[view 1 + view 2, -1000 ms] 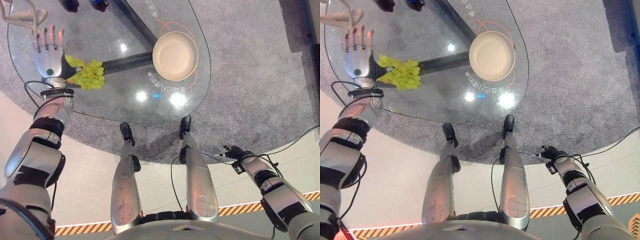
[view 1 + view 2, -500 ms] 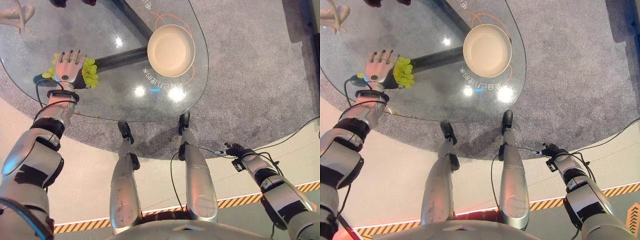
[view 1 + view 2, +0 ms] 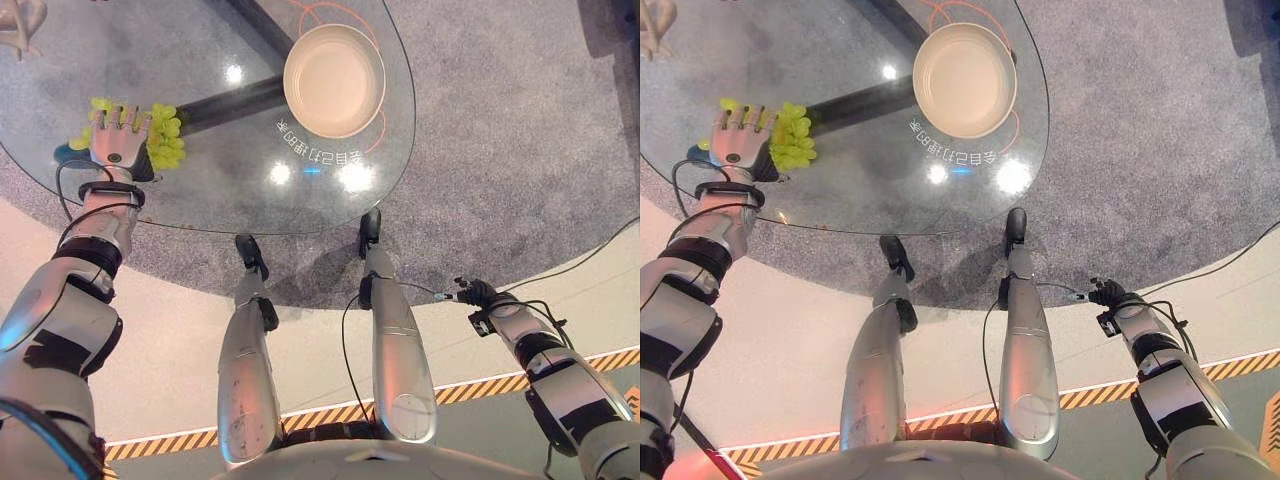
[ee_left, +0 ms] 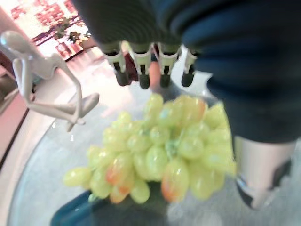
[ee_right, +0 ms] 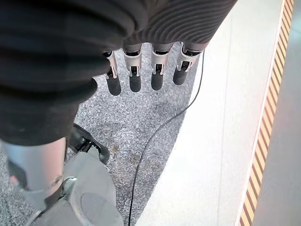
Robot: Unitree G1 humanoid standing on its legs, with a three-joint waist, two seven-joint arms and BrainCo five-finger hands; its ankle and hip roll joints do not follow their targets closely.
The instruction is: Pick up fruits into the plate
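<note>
White figurine point(image 4: 44, 82) on glass table point(image 3: 200, 180); grey carpet point(image 3: 520, 150).

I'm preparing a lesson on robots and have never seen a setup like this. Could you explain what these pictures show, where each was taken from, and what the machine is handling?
This is a humanoid robot looking down at its own work. Two pictures come from the cameras in its head; the other two from a camera on each wrist. Before it stands a glass table carrying a cream plate, which has nothing in it, and a bunch of green grapes. The left hand is over the grapes with its fingers stretched out, not closed on them; its wrist camera shows the bunch close beneath the palm. The right hand hangs idle at the robot's side, above the floor, fingers relaxed.
</note>
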